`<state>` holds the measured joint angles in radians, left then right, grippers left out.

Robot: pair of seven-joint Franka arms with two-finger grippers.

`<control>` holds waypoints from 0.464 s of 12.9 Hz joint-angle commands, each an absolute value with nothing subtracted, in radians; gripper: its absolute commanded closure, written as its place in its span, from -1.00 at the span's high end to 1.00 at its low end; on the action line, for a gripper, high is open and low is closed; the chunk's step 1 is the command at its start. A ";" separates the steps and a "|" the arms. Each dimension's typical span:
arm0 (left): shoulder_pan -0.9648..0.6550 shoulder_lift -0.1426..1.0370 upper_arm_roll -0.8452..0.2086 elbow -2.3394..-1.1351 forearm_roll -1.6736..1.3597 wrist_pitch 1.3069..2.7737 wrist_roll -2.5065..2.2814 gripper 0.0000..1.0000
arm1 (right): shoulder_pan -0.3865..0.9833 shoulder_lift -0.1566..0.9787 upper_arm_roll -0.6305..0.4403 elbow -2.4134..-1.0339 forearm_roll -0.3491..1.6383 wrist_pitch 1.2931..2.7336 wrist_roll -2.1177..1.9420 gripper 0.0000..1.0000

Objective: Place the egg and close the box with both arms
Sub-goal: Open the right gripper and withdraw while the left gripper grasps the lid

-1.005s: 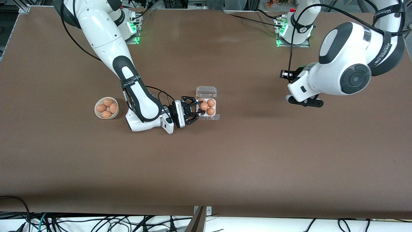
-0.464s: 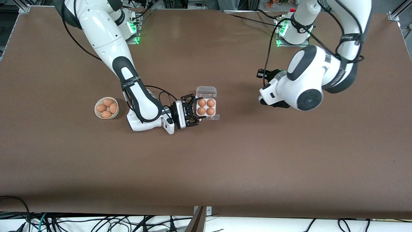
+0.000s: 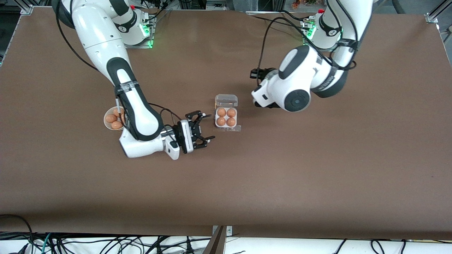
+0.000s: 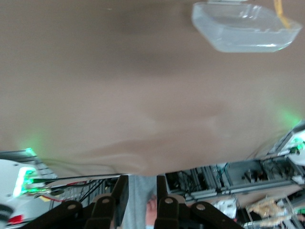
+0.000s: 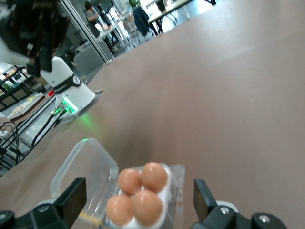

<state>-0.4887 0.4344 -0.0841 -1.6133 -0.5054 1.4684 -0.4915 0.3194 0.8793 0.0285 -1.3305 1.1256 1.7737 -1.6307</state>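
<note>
Beside the box (image 3: pixel 226 118), toward the right arm's end of the worktop (image 3: pixel 317 169): right claw (image 3: pixel 202 131), fingers spread wide, empty, touching nothing. Near the box toward the left arm's end: left claw (image 4: pixel 141 200), fingers nearly pressed together with a narrow gap, holding nothing.

Four eggs (image 3: pixel 226 117) in the box, one per cell, two by two. Lid (image 3: pixel 226 100) open, lying flat on the base side, farther from the front camera than the tray. Box squared to the worktop edges, no clear long axis with lid aside.

Bowl (image 3: pixel 107 124) partly under the right arm, three eggs visible.
</note>
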 commanded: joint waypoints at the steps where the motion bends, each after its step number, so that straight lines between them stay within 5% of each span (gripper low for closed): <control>1: -0.567 0.497 -0.074 -1.586 -0.541 1.557 -0.606 -0.50 | 0.241 0.885 0.031 -1.252 1.011 1.660 -1.508 1.00; 6: -0.659 0.621 -0.074 -1.543 -0.535 1.761 -0.751 -0.52 | 0.112 0.868 0.009 -1.189 0.787 1.510 -1.368 1.00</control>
<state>-0.6359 0.5688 -0.0850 -1.6074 -0.5155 1.7441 -0.7087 0.1367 0.8786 0.0162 -1.2175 0.8543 1.5474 -1.4187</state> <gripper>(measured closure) 0.758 0.000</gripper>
